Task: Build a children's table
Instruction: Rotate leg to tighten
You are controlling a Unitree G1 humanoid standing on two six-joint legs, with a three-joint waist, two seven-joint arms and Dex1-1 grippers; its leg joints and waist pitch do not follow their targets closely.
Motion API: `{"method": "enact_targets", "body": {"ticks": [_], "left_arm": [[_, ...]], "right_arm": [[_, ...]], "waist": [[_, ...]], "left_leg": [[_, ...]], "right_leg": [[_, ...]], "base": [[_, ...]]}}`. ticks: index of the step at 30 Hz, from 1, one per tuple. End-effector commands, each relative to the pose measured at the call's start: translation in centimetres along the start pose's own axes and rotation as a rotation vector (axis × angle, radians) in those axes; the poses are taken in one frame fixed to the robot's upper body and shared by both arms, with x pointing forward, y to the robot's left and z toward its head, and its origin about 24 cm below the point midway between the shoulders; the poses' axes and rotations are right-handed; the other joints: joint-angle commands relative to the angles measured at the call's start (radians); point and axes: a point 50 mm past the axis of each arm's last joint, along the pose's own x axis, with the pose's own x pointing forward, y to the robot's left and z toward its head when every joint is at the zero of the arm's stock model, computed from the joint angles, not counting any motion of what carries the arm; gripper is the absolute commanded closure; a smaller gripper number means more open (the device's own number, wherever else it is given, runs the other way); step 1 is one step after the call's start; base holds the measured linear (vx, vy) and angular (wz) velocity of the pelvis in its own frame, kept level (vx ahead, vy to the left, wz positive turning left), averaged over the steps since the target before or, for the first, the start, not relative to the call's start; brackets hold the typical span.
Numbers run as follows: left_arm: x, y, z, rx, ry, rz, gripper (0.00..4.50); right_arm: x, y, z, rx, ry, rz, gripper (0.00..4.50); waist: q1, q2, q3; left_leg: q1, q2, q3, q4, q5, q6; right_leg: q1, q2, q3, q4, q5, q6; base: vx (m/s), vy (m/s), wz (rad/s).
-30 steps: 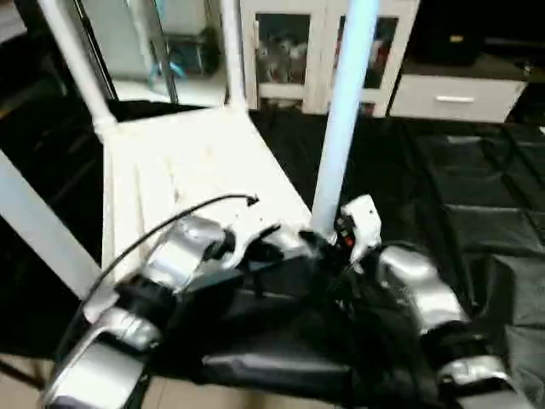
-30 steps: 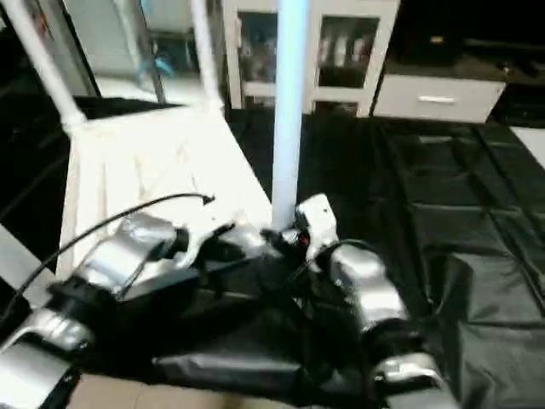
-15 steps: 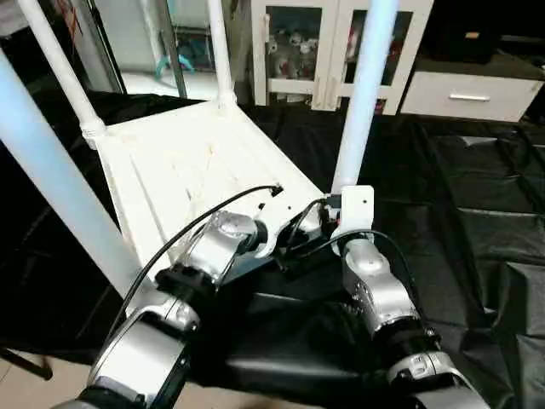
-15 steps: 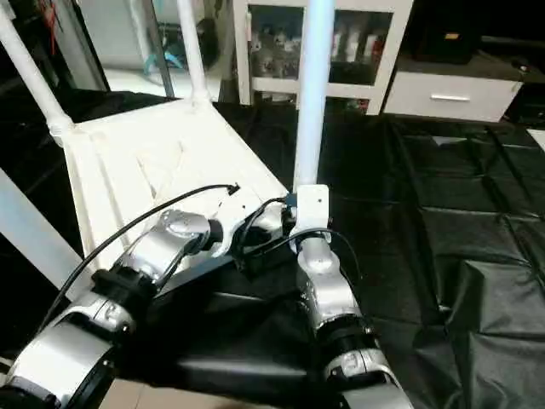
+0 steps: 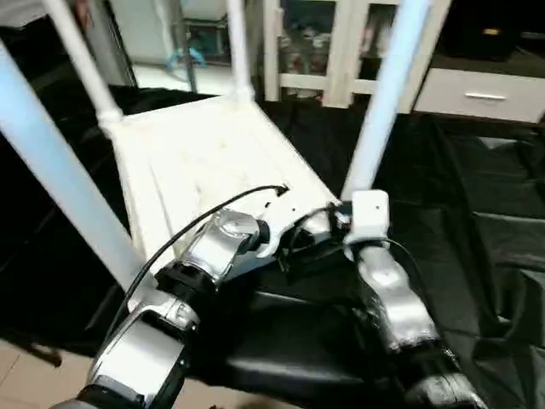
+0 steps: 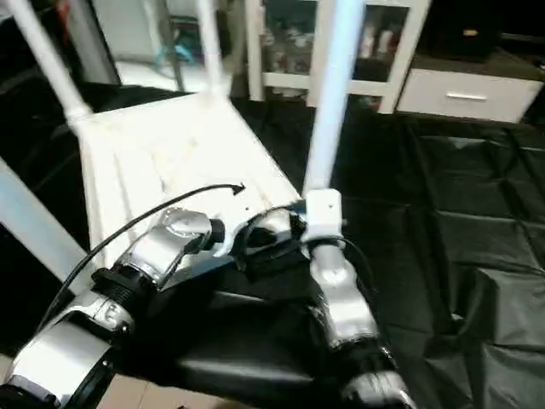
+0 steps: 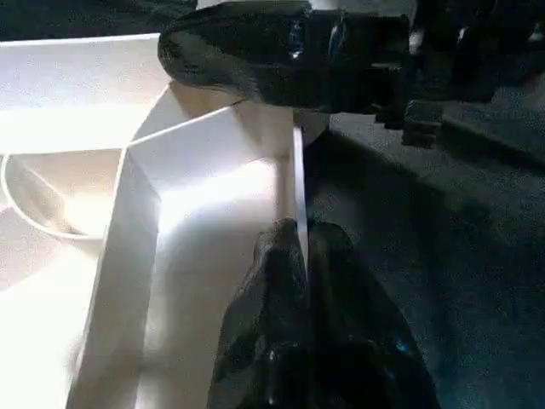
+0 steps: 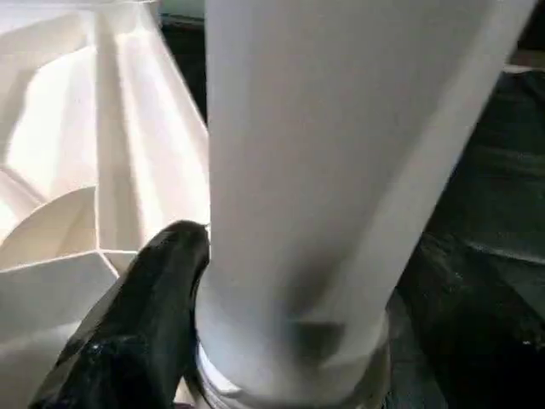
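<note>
The white table top [image 5: 200,170] is seen upside down in the centre-left of the left eye view, resting on a black sheet [image 5: 502,247] that covers the surface across the right and lower parts of the frame. Four white tube legs rise from its corners: the near-right leg [image 5: 381,102] stands just right of centre, the near-left leg [image 5: 51,170] crosses the left edge of the frame, and the far-left leg [image 5: 81,60] and far-right leg [image 5: 237,47] are seen in the upper left. A white cabinet [image 5: 319,51] with glass doors stands in the upper centre, beyond the sheet. In the left wrist view, the left gripper [image 7: 298,256] is clenched on the thin rim of the table top at its near-right corner, one black finger to each side of the white wall. In the right wrist view, the right gripper [image 8: 281,341] is placed at the base of the near-right leg, where one black finger [image 8: 140,307] lies against the tube just above the socket collar; the other finger shows to the right of the leg, but whether the leg is truly grasped cannot be told. A black cable [image 5: 204,221] arcs over the silver left forearm [image 5: 213,251].
</note>
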Motion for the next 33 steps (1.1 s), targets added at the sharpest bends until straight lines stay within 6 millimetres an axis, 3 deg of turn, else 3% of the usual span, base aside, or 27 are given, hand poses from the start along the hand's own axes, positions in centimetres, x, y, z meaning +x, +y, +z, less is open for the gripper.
{"method": "enact_targets", "body": {"ticks": [1, 6, 8, 9, 10, 11, 13, 17, 21, 23, 24, 25, 26, 27, 28, 29, 31, 32, 33], "left_arm": [[-0.2, -0.2, -3.1, -0.051, 0.109, 0.000, 4.50], [0.3, -0.2, -1.9, 0.024, 0.049, 0.003, 4.50], [0.4, -0.1, -1.4, 0.065, 0.022, 0.005, 4.50], [0.4, -0.1, -1.3, 0.067, 0.021, 0.005, 4.50], [0.5, -0.2, -0.9, 0.118, -0.012, -0.006, 4.50], [0.5, -0.3, -0.7, 0.137, -0.030, -0.018, 4.50], [0.6, -0.4, -0.4, 0.157, -0.053, -0.030, 4.50], [1.1, -1.1, 0.2, 0.189, -0.113, -0.064, 4.50], [1.5, -1.1, 0.9, 0.193, -0.166, -0.020, 4.50], [1.5, -1.0, 1.1, 0.184, -0.188, -0.004, 4.06], [1.4, -0.8, 1.4, 0.150, -0.217, 0.012, 4.06], [1.4, -0.8, 1.5, 0.146, -0.221, 0.014, 3.95], [0.8, -0.1, 2.8, 0.088, -0.340, 0.073, 3.82], [0.5, 0.2, 3.3, 0.076, -0.378, 0.093, 3.82], [0.1, 0.5, 3.9, 0.054, -0.435, 0.120, 3.69], [0.0, 0.5, 4.1, 0.047, -0.450, 0.126, 3.59], [-0.6, 0.8, 4.7, 0.029, -0.508, 0.139, 3.51], [-1.2, 1.1, 4.9, 0.006, -0.525, 0.136, 3.51], [-1.6, 1.2, 4.9, -0.006, -0.530, 0.130, 3.51]], "right_arm": [[-1.0, -3.2, 1.1, -0.022, -0.068, -0.047, 0.93], [-3.5, -3.0, 0.9, -0.007, -0.117, 0.145, 0.93], [-4.8, -2.5, 0.5, 0.005, -0.099, 0.281, 0.93], [-4.9, -2.5, 0.5, 0.005, -0.098, 0.284, 0.93], [-6.4, -2.4, 0.0, 0.024, -0.068, 0.404, 0.93], [-7.0, -2.3, -0.1, 0.023, -0.065, 0.456, 0.93], [-8.2, -2.5, -0.2, 0.027, -0.041, 0.537, 0.93], [-9.6, -3.0, -0.6, 0.002, -0.004, 0.620, 0.93], [-9.0, -2.9, -0.4, -0.019, -0.009, 0.582, 0.93], [-8.8, -2.8, -0.4, -0.027, -0.009, 0.581, 0.84], [-8.6, -2.7, -0.4, -0.026, -0.008, 0.577, 0.84], [-8.6, -2.7, -0.4, -0.025, -0.008, 0.577, 0.84], [-7.7, -2.2, -0.2, -0.030, -0.010, 0.561, 0.84], [-7.5, -2.0, -0.1, -0.025, -0.009, 0.557, 0.84], [-7.1, -1.9, -0.1, -0.034, -0.001, 0.551, 0.84], [-6.9, -1.9, -0.1, -0.037, 0.002, 0.550, 0.84], [-6.6, -1.6, -0.2, -0.031, 0.014, 0.568, 0.84], [-6.2, -1.3, -0.1, -0.042, 0.024, 0.591, 0.84], [-6.0, -1.1, -0.1, -0.049, 0.030, 0.607, 0.84]], "waist": [[-0.006, 0.002, -0.058], [0.002, -0.003, -0.054], [0.002, -0.005, -0.047], [0.000, 0.003, -0.046], [-0.003, 0.002, -0.042], [0.001, -0.001, -0.045], [-0.003, 0.005, -0.046], [-0.002, 0.000, -0.047], [-0.001, -0.004, -0.050], [0.004, -0.001, -0.051], [0.004, -0.001, -0.051], [0.008, -0.008, -0.053], [0.011, -0.013, -0.055], [0.009, -0.009, -0.058], [0.008, -0.012, -0.059], [0.006, -0.016, -0.060], [0.005, -0.015, -0.061], [0.004, -0.028, -0.064], [0.004, -0.022, -0.065]], "left_leg": [[0.018, 0.057, -0.009, -0.072, -0.109, 0.075], [0.004, 0.058, -0.015, -0.075, -0.124, 0.087], [0.001, 0.059, -0.017, -0.083, -0.197, 0.084], [-0.001, 0.057, -0.019, -0.086, -0.218, 0.079], [0.003, 0.057, -0.019, -0.088, -0.264, 0.069], [0.010, 0.060, -0.020, -0.085, -0.267, 0.071], [0.001, 0.062, -0.021, -0.085, -0.240, 0.075], [-0.008, 0.060, -0.020, -0.079, -0.190, 0.096], [-0.006, 0.062, -0.019, -0.075, -0.159, 0.099], [-0.005, 0.061, -0.016, -0.072, -0.143, 0.108], [-0.005, 0.061, -0.016, -0.072, -0.143, 0.108], [-0.006, 0.059, -0.016, -0.070, -0.135, 0.112], [-0.007, 0.061, -0.016, -0.070, -0.126, 0.112], [-0.010, 0.061, -0.018, -0.070, -0.120, 0.107], [-0.009, 0.063, -0.019, -0.070, -0.113, 0.108], [-0.010, 0.065, -0.019, -0.064, -0.069, 0.121], [-0.012, 0.062, -0.017, -0.059, -0.035, 0.140], [-0.013, 0.061, -0.017, -0.055, -0.006, 0.161], [-0.017, 0.057, -0.016, -0.049, 0.028, 0.182]], "right_leg": [[0.046, -0.056, 0.049, -0.048, -0.040, -0.233], [0.059, -0.063, 0.048, -0.053, -0.060, -0.204], [0.060, -0.068, 0.049, -0.067, -0.178, -0.178], [0.060, -0.068, 0.047, -0.072, -0.224, -0.170], [0.056, -0.066, 0.046, -0.085, -0.316, -0.148], [0.055, -0.067, 0.051, -0.090, -0.317, -0.135], [0.055, -0.064, 0.051, -0.079, -0.254, -0.159], [0.058, -0.068, 0.048, -0.078, -0.262, -0.160], [0.051, -0.067, 0.047, -0.075, -0.245, -0.168], [0.050, -0.066, 0.047, -0.070, -0.211, -0.180], [0.050, -0.066, 0.047, -0.070, -0.211, -0.180], [0.052, -0.069, 0.046, -0.067, -0.212, -0.182], [0.052, -0.072, 0.045, -0.063, -0.206, -0.192], [0.053, -0.070, 0.044, -0.059, -0.180, -0.203], [0.053, -0.070, 0.043, -0.056, -0.157, -0.208], [0.052, -0.067, 0.042, -0.045, -0.058, -0.230], [0.053, -0.066, 0.043, -0.037, 0.000, -0.241], [0.059, -0.070, 0.042, -0.028, 0.041, -0.256], [0.057, -0.070, 0.041, -0.026, 0.063, -0.263]], "base": [[0.000, 0.000, 0.00], [0.000, 0.000, 0.00], [0.000, 0.000, 0.00], [0.000, 0.000, 0.00], [0.000, 0.000, 0.00], [0.000, 0.000, 0.00], [0.000, 0.000, 0.00], [0.000, 0.000, 0.00], [0.000, 0.000, 0.00], [0.000, 0.000, 0.00], [0.000, 0.000, 0.00], [0.000, 0.000, 0.00], [0.000, 0.000, 0.00], [0.000, 0.000, 0.00], [0.000, 0.000, 0.00], [0.000, 0.000, 0.00], [0.000, 0.000, 0.00], [0.000, 0.000, 0.00], [0.000, 0.000, 0.00]]}}
